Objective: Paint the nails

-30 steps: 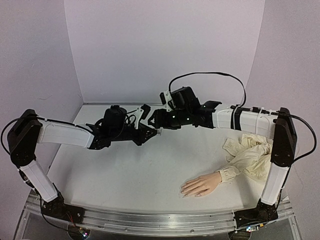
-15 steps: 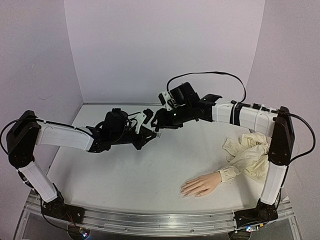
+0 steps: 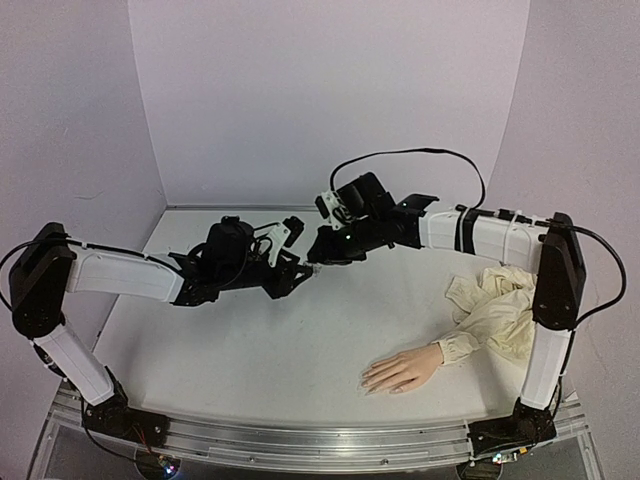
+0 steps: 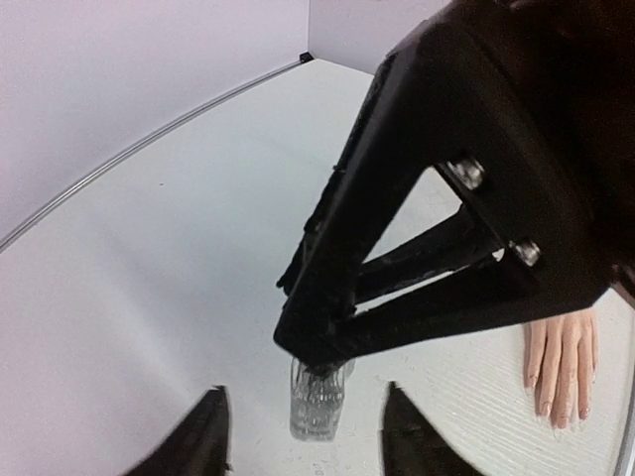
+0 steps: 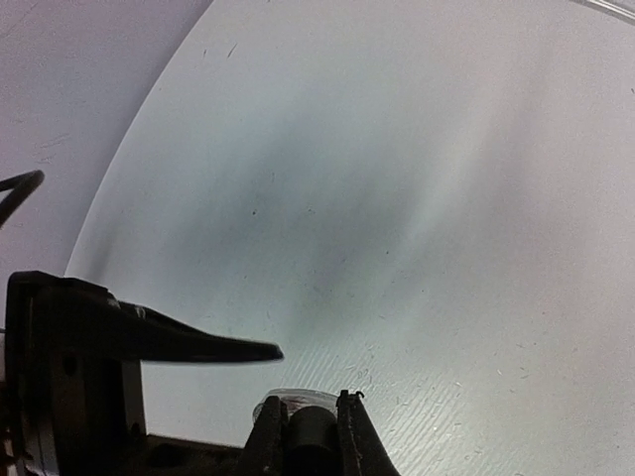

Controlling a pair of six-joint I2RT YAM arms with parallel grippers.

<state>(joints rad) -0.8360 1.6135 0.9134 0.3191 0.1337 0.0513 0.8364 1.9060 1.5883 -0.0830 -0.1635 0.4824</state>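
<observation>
Right gripper (image 5: pixel 308 415) pinches what seems the cap (image 5: pixel 311 436); left gripper (image 4: pixel 304 397) parted; nails (image 3: pixel 366 385) well apart.

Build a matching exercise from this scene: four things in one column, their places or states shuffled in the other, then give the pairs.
Things
1. polish bottle
2. mannequin hand
3. cloth sleeve
4. right hand

Places or states
A. bunched at the right side of the table
B. shut on the black cap
C. upright between the open fingers of the left hand
D. lying flat near the table's front edge

Pairs: 1-C, 2-D, 3-A, 4-B
</observation>
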